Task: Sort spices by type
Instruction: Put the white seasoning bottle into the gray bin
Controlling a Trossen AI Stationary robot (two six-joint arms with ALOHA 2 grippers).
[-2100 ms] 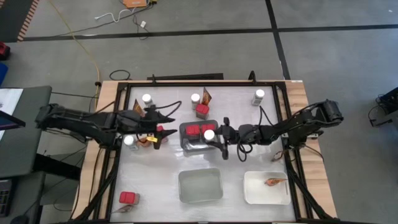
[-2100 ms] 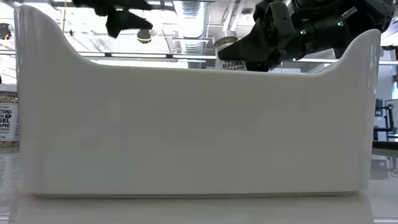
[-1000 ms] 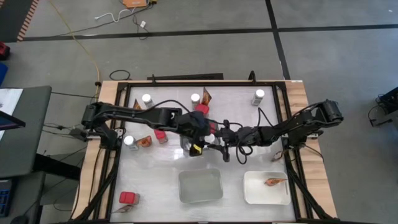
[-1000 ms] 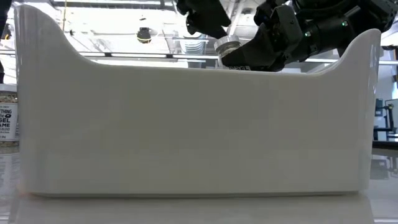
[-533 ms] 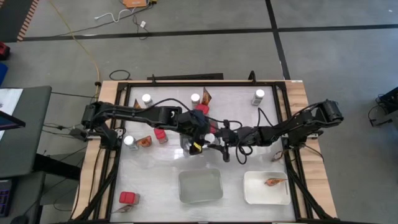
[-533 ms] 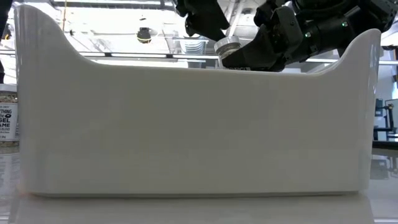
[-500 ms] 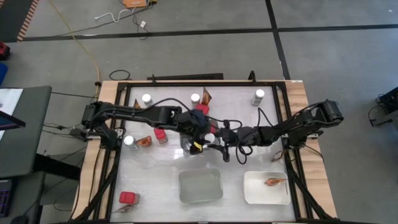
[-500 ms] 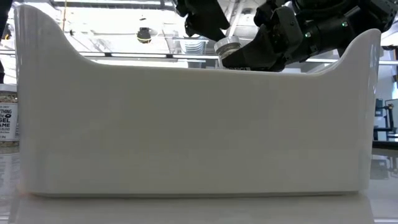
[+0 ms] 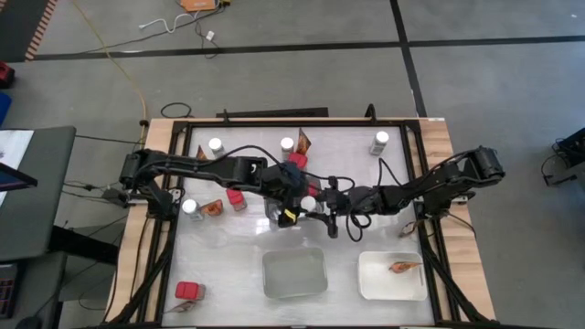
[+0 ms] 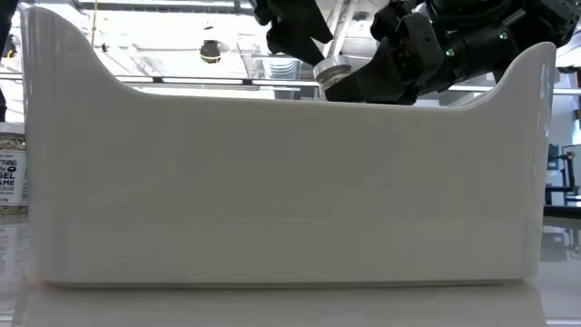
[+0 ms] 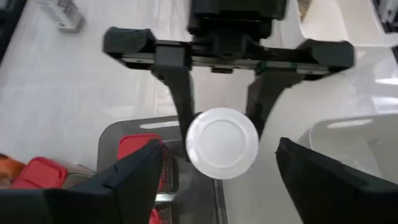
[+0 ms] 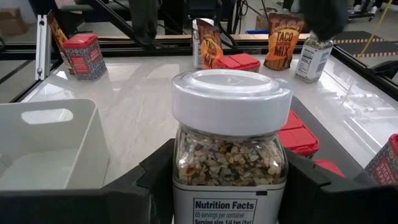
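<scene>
White tray hides jar's base.

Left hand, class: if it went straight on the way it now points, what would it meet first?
Probably the white lid of the jar, dead centre between the left hand's open fingers; the right hand grips that jar. Depth is unclear.

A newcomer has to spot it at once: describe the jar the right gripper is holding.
Start at the grey tray in the middle of the table. At its right edge the right gripper is clamped on a clear jar with a round white lid, filled with chopped seasoning. It alone sits between fingers; the other white-lidded jars stand free on the table.
</scene>
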